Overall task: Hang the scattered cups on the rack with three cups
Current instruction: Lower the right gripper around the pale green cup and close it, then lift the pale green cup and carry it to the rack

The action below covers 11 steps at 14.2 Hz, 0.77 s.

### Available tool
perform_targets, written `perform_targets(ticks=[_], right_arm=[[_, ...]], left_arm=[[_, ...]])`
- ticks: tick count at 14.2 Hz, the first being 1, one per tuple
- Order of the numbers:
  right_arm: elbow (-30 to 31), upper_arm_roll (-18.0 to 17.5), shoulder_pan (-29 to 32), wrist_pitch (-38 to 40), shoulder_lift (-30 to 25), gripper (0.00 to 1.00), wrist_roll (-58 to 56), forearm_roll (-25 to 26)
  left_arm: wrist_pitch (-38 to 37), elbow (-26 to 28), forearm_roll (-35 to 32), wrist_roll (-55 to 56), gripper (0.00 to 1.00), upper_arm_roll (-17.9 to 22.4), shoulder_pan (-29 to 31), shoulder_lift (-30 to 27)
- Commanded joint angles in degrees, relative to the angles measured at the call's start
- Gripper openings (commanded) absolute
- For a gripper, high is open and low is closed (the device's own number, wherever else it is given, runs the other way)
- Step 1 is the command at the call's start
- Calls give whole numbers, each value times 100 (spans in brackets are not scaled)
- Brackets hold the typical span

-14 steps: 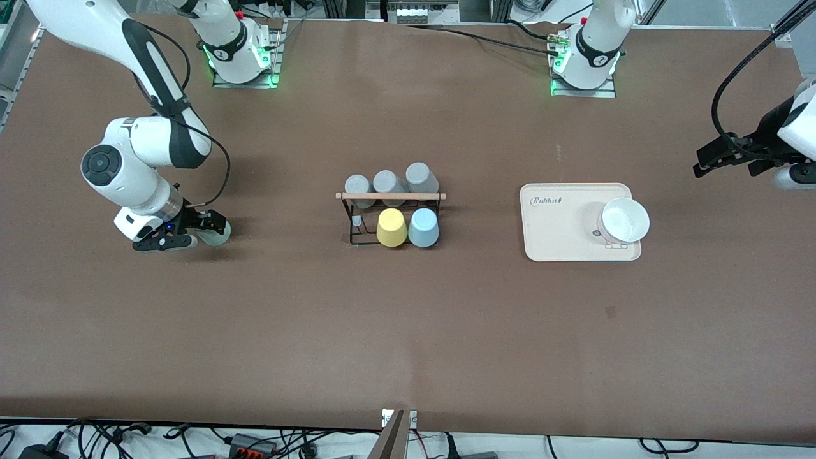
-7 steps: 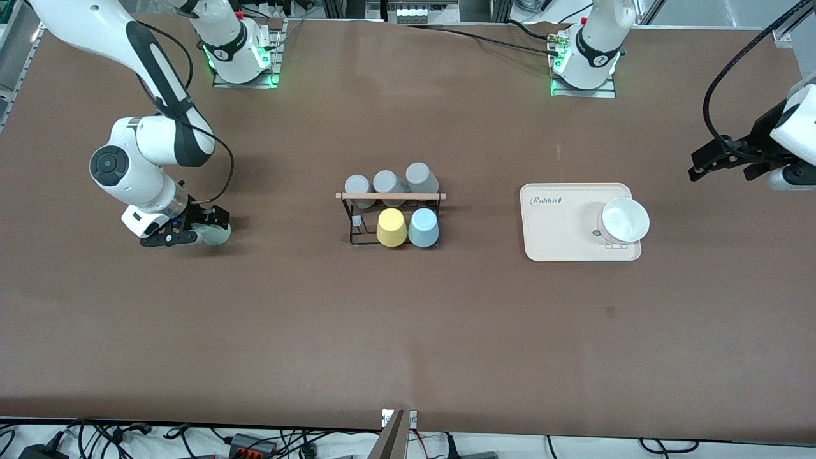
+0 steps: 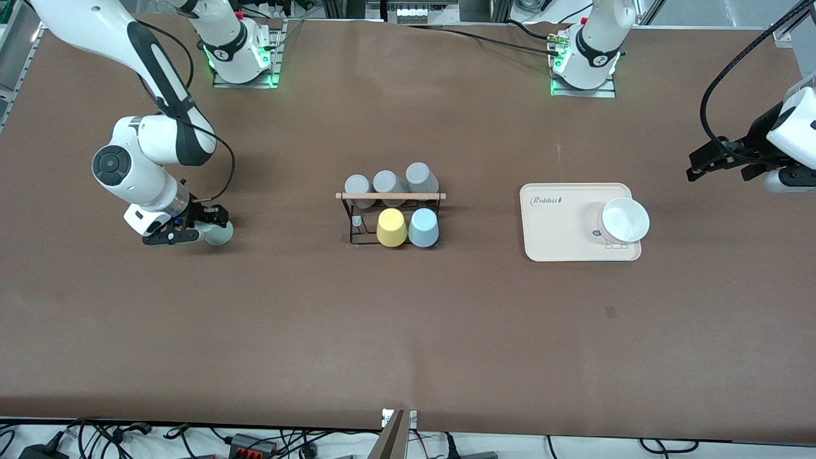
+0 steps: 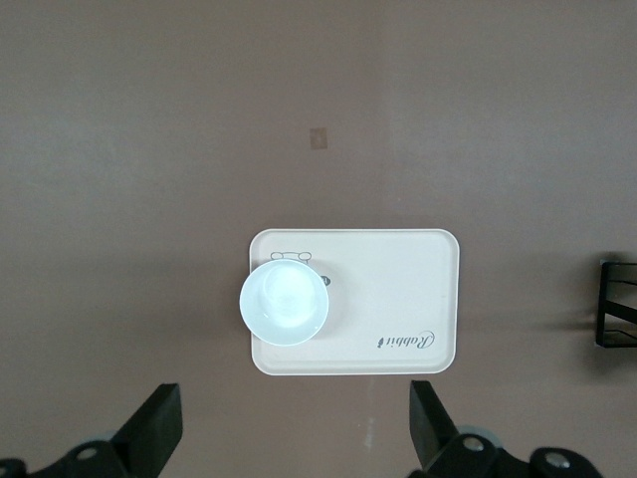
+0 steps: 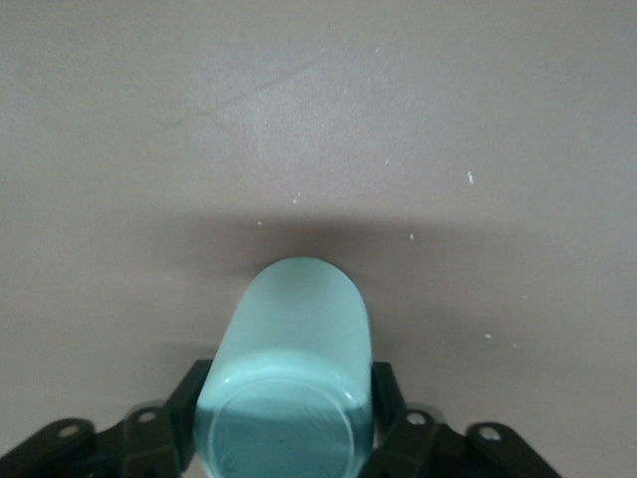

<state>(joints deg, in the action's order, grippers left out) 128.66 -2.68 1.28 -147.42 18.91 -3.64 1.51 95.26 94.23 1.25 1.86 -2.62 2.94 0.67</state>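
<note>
A pale mint green cup (image 3: 218, 234) (image 5: 294, 339) lies on the table toward the right arm's end. My right gripper (image 3: 203, 228) (image 5: 289, 410) is low at the table and shut on it, a finger (image 5: 189, 400) pressed to each side. The black wire rack (image 3: 391, 196) stands at mid-table and carries a light blue cup (image 3: 423, 227) upside down on a peg. My left gripper (image 3: 701, 162) (image 4: 294, 438) waits open in the air at the left arm's end of the table, holding nothing.
On the rack, a yellow cup (image 3: 391, 227) hangs beside the blue one and grey cups (image 3: 389, 183) fill the row farther from the camera. A cream tray (image 3: 554, 236) (image 4: 398, 289) bearing a white bowl (image 3: 625, 220) (image 4: 285, 303) lies between the rack and the left gripper.
The right gripper has shut on the mint green cup after edging a little toward the rack. The left gripper has drifted slightly.
</note>
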Motion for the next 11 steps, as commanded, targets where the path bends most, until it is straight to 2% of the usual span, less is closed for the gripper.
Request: perform_targets(ticks=[1, 4, 8, 9, 11], right_arm=[[71, 4, 13, -50, -97, 0, -172, -80], [-43, 4, -31, 150, -482, 0, -85, -80], [-823, -49, -505, 1599, -1011, 0, 1003, -80], [-1095, -118, -619, 1950, -1064, 0, 1362, -80], [-1666, -495, -742, 2436, -1029, 0, 2276, -80]], left_arm=[[28, 183, 77, -63, 100, -2, 57, -146], [28, 183, 68, -80, 100, 7, 66, -190], [20, 157, 103, 33, 100, -1, 75, -295], [19, 165, 95, 138, 100, -36, 67, -330], [54, 183, 77, 201, 100, -107, 75, -331]])
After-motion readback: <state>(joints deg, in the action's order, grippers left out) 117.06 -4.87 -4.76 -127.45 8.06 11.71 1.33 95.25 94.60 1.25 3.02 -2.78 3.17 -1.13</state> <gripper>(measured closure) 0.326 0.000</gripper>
